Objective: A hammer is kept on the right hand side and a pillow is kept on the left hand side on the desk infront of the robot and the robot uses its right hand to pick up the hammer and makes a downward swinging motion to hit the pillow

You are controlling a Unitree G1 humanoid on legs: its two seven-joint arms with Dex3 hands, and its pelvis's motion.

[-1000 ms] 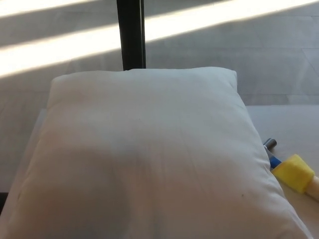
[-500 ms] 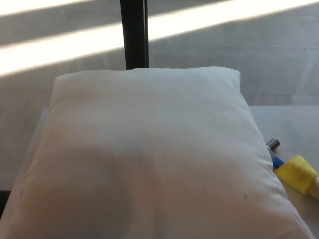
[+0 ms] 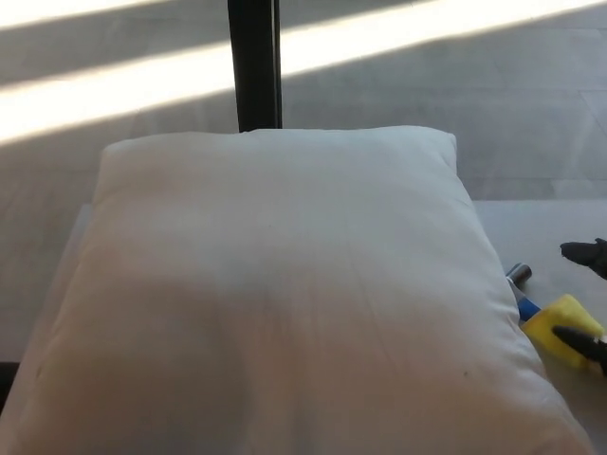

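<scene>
My right hand (image 3: 588,299) shows only as two black fingertips at the frame's right edge, one near 3 o'clock and one lower, toward 4. They are spread apart with nothing gripped between them, so the hand is open and holds nothing. The lower fingertip (image 3: 580,339) lies over the hammer's yellow part; whether it touches I cannot tell. My left hand is not in view.

I judge the task barely begun: the hammer (image 3: 558,324) lies on the desk (image 3: 541,232), ungripped. The grasp, the lift and the downward swing are all left.

The hammer sits at about 4 o'clock in the frame, just beside the pillow's right edge, its blue and metal end tucked against the pillow. From my hand it lies at 9 o'clock, partly between the fingertips. The pillow (image 3: 275,294) fills the centre and left.
</scene>
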